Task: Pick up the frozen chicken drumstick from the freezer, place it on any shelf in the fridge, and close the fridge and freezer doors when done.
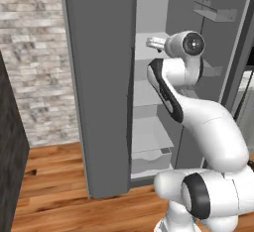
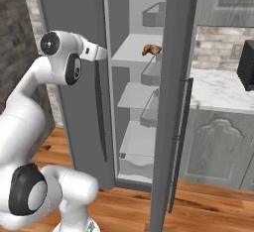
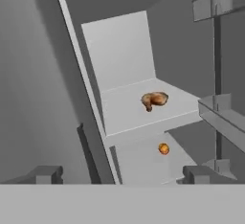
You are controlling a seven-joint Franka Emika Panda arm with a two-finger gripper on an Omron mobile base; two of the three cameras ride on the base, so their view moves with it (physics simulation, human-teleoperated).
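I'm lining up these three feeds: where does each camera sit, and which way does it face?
Left base view: behind the arm's left, facing the open fridge; white arm at lower right.
Right base view: behind its right, facing the same shelves; arm at lower left.
Hand view: on the hand, looking past the open tool into the fridge.
Shared: right base and hand views show the drumstick.

You face the fridge (image 2: pixel 136 102), its door swung wide; on its upper shelf (image 3: pixel 139 110) lies the frozen chicken drumstick (image 3: pixel 154 99), toward the shelf's right side; on the shelf below it sits a small ball (image 3: pixel 163 148), just below and to the right of the drumstick; right of the fridge, its door (image 2: pixel 168 107) carries bins (image 3: pixel 225 120) facing the shelves; beyond that door stands a counter (image 2: pixel 221 89).
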